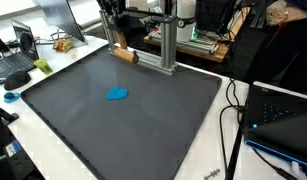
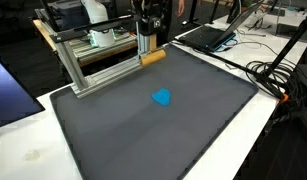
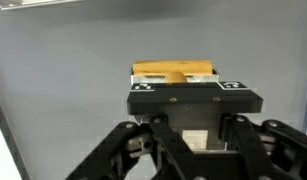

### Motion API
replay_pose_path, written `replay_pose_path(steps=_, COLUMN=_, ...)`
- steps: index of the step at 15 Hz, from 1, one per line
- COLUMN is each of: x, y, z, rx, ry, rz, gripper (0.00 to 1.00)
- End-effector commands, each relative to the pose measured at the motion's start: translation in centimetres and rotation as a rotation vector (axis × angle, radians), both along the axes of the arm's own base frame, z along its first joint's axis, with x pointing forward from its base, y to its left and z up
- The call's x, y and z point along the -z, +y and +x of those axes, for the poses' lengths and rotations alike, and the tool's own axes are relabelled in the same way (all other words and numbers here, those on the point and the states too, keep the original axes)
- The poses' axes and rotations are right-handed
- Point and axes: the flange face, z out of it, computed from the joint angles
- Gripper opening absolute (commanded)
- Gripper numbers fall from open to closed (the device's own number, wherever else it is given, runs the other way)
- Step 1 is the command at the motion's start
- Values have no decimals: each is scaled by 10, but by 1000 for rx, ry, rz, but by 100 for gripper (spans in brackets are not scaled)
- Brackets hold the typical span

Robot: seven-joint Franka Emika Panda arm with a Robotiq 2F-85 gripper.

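A tan wooden block (image 1: 125, 56) (image 2: 154, 57) is held in my gripper high above the middle of the dark mat (image 1: 153, 125) (image 2: 163, 135), in front of an aluminium frame. In both exterior views my gripper (image 1: 115, 42) (image 2: 145, 44) holds it by the handle at its middle. The wrist view shows the block (image 3: 173, 72) just beyond a black plate with two markers; that plate hides the fingertips of the gripper (image 3: 196, 118). The linkages stand drawn in, shut on the block as far as I can see. A small blue object (image 1: 117, 94) (image 2: 162, 97) sits alone mid-mat, roughly below the gripper.
The aluminium frame (image 1: 159, 45) (image 2: 93, 62) runs along the mat's far edge well behind the block. Laptops (image 1: 17, 55) (image 2: 207, 36) and cables (image 1: 233, 110) (image 2: 277, 76) lie off the mat on the white table.
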Motion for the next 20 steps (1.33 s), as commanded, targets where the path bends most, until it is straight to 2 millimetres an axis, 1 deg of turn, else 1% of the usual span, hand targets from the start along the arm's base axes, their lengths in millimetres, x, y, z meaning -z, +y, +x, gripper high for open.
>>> replay_pose_path(steps=1, x=-19, y=13, z=-58, rx=7, ry=-44, rz=21, gripper=22)
replay_pose_path(steps=5, x=-29, y=19, z=-102, rx=8, ry=-54, rz=9, gripper=22)
replay_pose_path(steps=7, x=-32, y=20, z=-120, rx=5, ry=-61, rz=-5, gripper=22)
replay_pose_path(steps=11, x=-28, y=22, z=-151, rx=-23, ry=-51, rz=-15, gripper=22)
replay_pose_path(steps=16, x=-6, y=31, z=-173, rx=-66, ry=-3, rz=-37, gripper=22)
replay_pose_path(steps=20, x=14, y=30, z=-185, rx=-81, ry=29, rz=-55, gripper=22)
